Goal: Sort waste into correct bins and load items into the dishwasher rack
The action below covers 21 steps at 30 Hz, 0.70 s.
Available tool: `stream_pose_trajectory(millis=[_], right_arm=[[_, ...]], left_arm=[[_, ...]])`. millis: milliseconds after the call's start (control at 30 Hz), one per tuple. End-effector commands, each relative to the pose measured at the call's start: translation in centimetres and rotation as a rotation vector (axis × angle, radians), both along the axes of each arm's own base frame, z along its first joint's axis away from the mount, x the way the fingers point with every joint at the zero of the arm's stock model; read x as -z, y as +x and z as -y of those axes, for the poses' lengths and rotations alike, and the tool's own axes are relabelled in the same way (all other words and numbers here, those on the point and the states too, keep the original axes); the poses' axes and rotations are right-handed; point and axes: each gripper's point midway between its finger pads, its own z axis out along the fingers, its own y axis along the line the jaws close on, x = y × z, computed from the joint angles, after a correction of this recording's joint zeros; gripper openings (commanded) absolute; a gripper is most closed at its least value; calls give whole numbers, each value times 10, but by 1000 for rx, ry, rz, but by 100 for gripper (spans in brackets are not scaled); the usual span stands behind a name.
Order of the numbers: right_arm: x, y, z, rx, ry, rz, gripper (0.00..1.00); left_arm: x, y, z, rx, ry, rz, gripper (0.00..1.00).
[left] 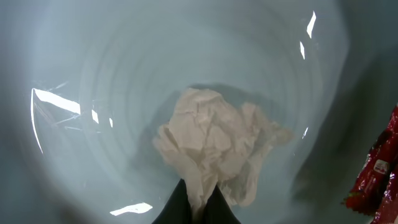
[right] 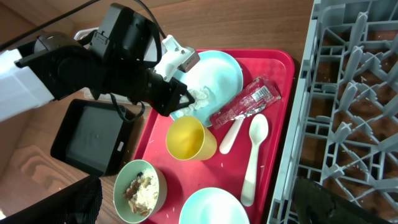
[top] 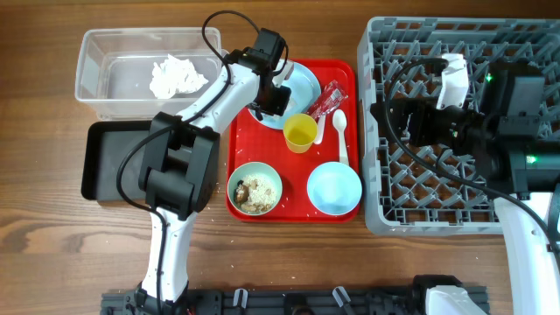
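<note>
Wooden desk (top: pixel 52 254) is seen from overhead, with the red tray (top: pixel 295 168) at its centre. The clear tub (top: pixel 92 61) at 10 o'clock holds one crumpled napkin (top: pixel 178 76). The black tray (top: pixel 109 166) is at 9 o'clock and the dishwasher rack (top: pixel 411 188) at 3 o'clock. The left pincer (top: pixel 267 105) is lowered onto the pale blue plate (top: pixel 306 83) at the tray's 12 o'clock, presumably because waste must be cleared before the plate is racked.

From the left wrist, a second napkin (left: pixel 214 140) is shown lying on the plate, its near edge clenched between the fingers (left: pixel 177 205). The snack wrapper (left: pixel 376 165) lies untouched at the plate's 3 o'clock.

From the right wrist, the right pincer (right: pixel 199 205) is held spread and empty over the rack's 9 o'clock side. It is judged to be parked clear until dishes are freed.
</note>
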Motion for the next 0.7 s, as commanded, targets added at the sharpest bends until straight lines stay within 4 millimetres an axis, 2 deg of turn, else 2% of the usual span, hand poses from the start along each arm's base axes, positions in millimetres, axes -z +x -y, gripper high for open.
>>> stream_pose_trajectory(millis=[0, 67, 133, 200, 233, 300, 333, 367, 400, 433, 500, 567, 667], right_arm=[[-8, 1, 0, 10, 0, 15, 100], [-8, 2, 0, 10, 0, 15, 100], [-8, 2, 0, 10, 0, 15, 100], [-8, 2, 0, 10, 0, 14, 100], [-8, 2, 0, 10, 0, 15, 100], [-7, 2, 0, 10, 0, 14, 100], [-7, 2, 0, 10, 0, 14, 100], [-7, 2, 0, 10, 0, 14, 100], [-7, 2, 0, 10, 0, 14, 100], [-7, 2, 0, 10, 0, 14, 100], [-7, 2, 0, 10, 0, 14, 100], [-7, 2, 0, 11, 0, 13, 100], [-7, 2, 0, 10, 0, 13, 100]], left_arm=[[-26, 17, -2, -66, -45, 40, 4], [-85, 41, -20, -170, -104, 127, 4], [-142, 58, -48, -240, -148, 227, 4], [-177, 68, -81, -303, -169, 304, 4], [-186, 73, -108, -352, -168, 326, 4], [-179, 77, -146, -423, -149, 310, 4], [-159, 78, -175, -481, -128, 271, 4], [-148, 78, -187, -504, -118, 250, 5], [-124, 77, -205, -541, -100, 199, 22], [-112, 76, -211, -553, -93, 176, 50], [-101, 76, -215, -561, -85, 153, 88], [-99, 77, -216, -559, -84, 153, 100], [-111, 81, -211, -548, -94, 185, 100]])
